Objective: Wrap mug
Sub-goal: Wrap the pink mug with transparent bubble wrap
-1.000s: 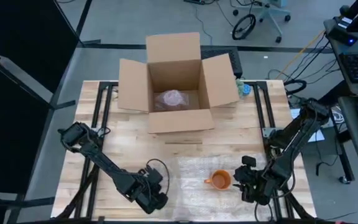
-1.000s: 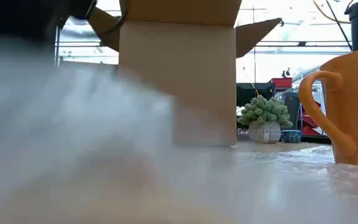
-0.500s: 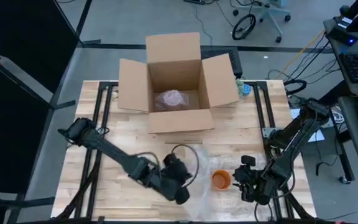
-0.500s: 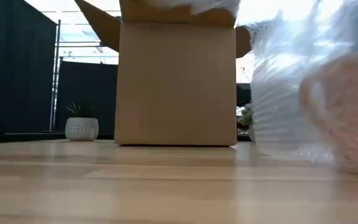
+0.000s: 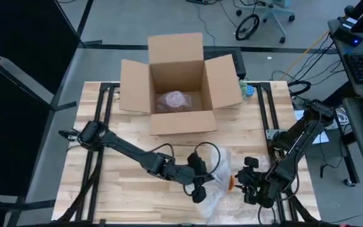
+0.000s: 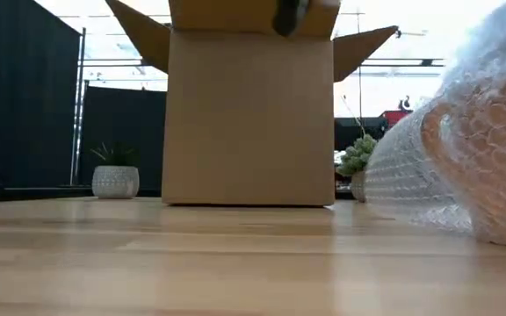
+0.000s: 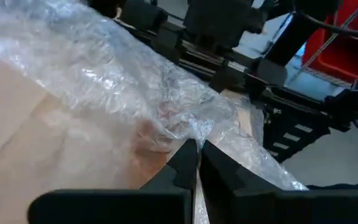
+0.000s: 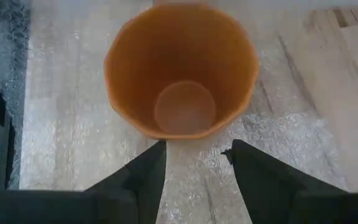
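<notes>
Now bubble wrap (image 5: 218, 180) is draped over the mug (image 5: 231, 181).
At six o'clock on the surface (image 5: 131, 183), wrap is pinched by the left hand (image 5: 200, 192); the right hand (image 5: 247, 187) gapes at three o'clock of the mug.

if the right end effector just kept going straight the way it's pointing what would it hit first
Most likely the orange mug. In the right wrist view the open right end effector faces straight at the mug's mouth, with bubble wrap under it. How much gap remains between the fingers and the rim is hard to judge.
</notes>
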Controlling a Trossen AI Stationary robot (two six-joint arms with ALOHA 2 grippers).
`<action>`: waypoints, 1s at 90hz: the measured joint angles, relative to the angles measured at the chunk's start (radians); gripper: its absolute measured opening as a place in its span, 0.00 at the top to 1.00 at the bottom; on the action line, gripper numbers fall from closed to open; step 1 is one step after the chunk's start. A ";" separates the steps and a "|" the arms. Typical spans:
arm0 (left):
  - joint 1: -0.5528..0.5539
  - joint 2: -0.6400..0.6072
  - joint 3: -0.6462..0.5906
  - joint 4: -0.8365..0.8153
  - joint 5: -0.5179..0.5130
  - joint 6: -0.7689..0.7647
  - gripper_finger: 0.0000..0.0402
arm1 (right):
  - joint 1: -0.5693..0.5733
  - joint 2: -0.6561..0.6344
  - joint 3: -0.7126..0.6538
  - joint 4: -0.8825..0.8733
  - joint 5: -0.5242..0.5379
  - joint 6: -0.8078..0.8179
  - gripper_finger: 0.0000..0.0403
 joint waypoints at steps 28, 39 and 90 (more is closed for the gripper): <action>0.023 0.123 0.000 0.157 0.046 0.029 1.00 | 0.000 -0.017 0.001 -0.004 -0.077 0.000 0.59; 0.027 0.139 0.000 0.171 0.060 0.029 1.00 | -0.002 -0.072 0.052 -0.076 -0.207 0.041 0.59; 0.032 0.142 0.000 0.189 0.062 0.053 1.00 | -0.164 0.031 0.174 -0.004 0.015 -0.266 0.59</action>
